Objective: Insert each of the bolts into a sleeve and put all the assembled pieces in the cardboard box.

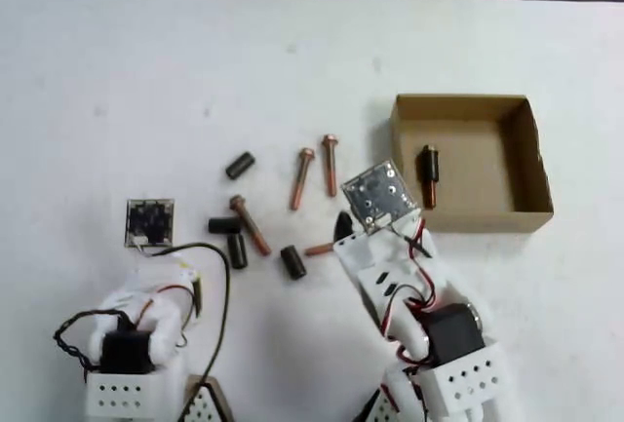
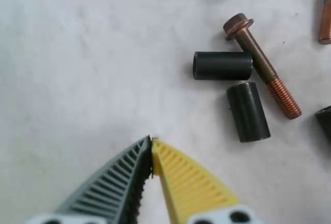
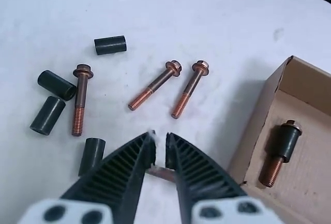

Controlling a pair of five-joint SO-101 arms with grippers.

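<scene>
Since four bolts and four sleeves are seen lying loose and unjoined on the white table, most of the task is judged to be left. One assembled piece is already laid in the cardboard box, near its left wall. The box is set open-topped at the right of the table, shallow and brown.

The right gripper is held low, just beside the box's near left corner. Its black jaws are narrowly parted over one bolt; whether that bolt is touched cannot be told. The left gripper, one jaw grey and one yellow, is pressed together on nothing, above bare table.

The bolts are copper-coloured, with a flanged head, a smooth shank and a threaded end. Two bolts are laid close together near the table's middle. A third bolt is found just beside two sleeves. The sleeves are short black hollow tubes, all on their sides. Another sleeve is seen near the right gripper, and the last sleeve is set apart, farther back
</scene>
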